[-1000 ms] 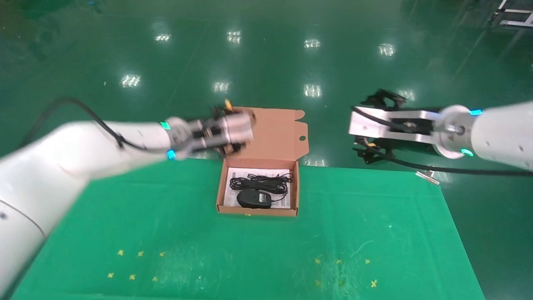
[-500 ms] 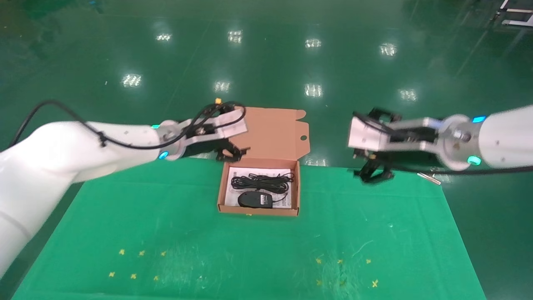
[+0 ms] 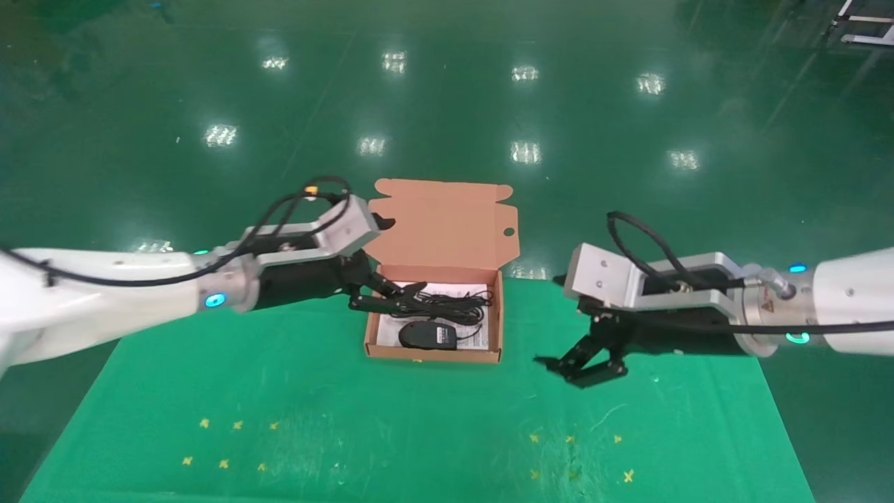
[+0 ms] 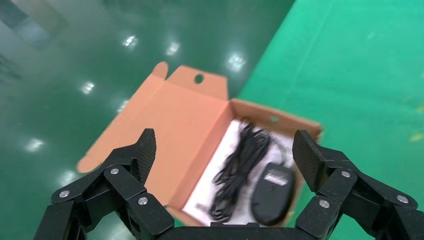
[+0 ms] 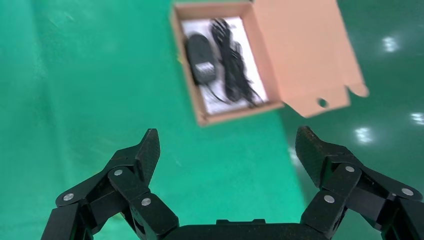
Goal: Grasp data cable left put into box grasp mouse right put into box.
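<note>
The open cardboard box (image 3: 433, 351) stands on the green cloth with its lid (image 3: 447, 223) folded back. Inside, on a white sheet, the coiled data cable (image 3: 440, 304) lies behind the black mouse (image 3: 426, 335). My left gripper (image 3: 387, 297) is open high above the box's left rim and holding nothing. In the left wrist view the left gripper (image 4: 224, 142) frames the cable (image 4: 240, 170) and the mouse (image 4: 272, 192). My right gripper (image 3: 580, 367) hangs open and empty over the cloth, right of the box. The right wrist view shows the right gripper (image 5: 226, 137) apart from the box (image 5: 235, 114).
The green cloth (image 3: 314, 419) covers the table, with small yellow marks at the front left (image 3: 230, 440) and front right (image 3: 573, 454). Beyond the table's far edge is shiny green floor (image 3: 447, 105). The box lid overhangs that edge.
Only the right gripper has come down toward the table. The left gripper moved from beside the lid to high above the box's left rim. The right gripper dropped from beyond the far edge to over the cloth.
</note>
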